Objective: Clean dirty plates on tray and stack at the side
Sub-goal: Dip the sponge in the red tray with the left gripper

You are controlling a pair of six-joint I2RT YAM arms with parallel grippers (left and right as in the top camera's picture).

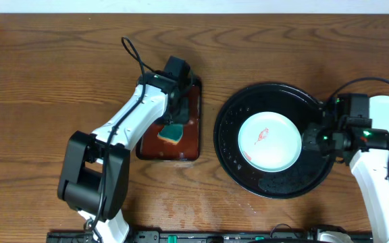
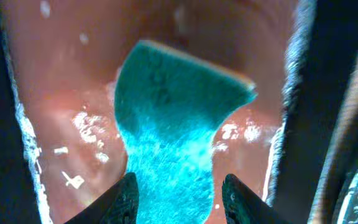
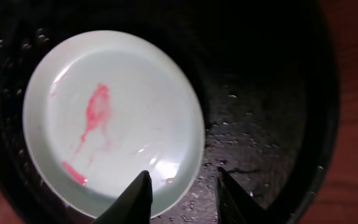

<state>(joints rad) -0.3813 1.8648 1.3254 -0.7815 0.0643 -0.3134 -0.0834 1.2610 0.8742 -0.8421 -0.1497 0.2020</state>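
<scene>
Pale, glossy, red-smeared round plate (image 3: 114,118) looked stiff and slippery; its rim offered the hold. Right pincer (image 3: 182,186) hung open, empty, at that rim.

The left arm (image 1: 123,125) is built of smooth white links joined by black housings, with a bulky black block (image 1: 90,177) at its lower end. A thin black cable (image 1: 135,52) loops out from its wrist, where a small green light (image 1: 155,77) glows. The right arm (image 1: 377,177) has the same white shell and a black wrist section dotted with green lights (image 1: 367,133); its own black lead (image 1: 367,79) forms a wide arc. The left hand (image 2: 176,194) shows two dark tapered fingers (image 2: 124,200) with a teal sheen. The right hand (image 3: 180,194) has dark fingertips (image 3: 137,198) edged pale.
</scene>
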